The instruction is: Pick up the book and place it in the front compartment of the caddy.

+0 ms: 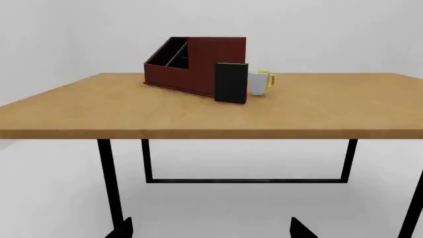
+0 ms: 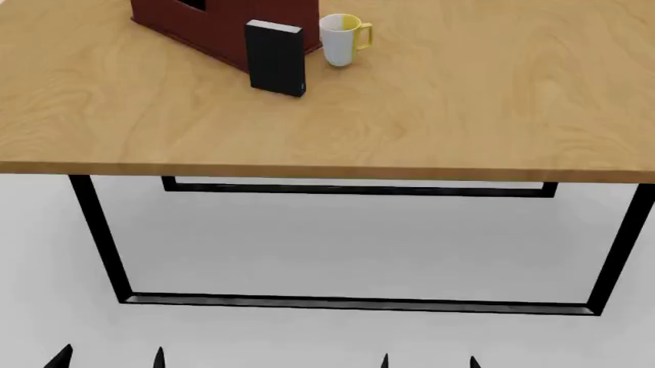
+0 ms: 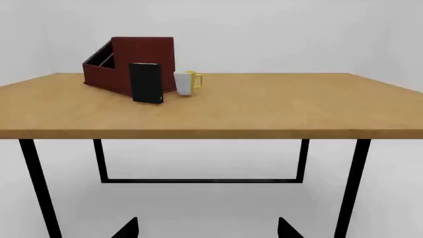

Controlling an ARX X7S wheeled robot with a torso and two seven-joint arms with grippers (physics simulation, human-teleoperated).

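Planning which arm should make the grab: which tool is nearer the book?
Left. The book stands toward the table's left, ahead of the left tool; the right tool sits further across. Both are low, short of the table.

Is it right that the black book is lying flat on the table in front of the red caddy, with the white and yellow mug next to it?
Not quite. The book is standing upright on the table, not lying flat; the head view shows its top edge and tall front face. The rest holds: it stands in front of the caddy, with the mug beside it.
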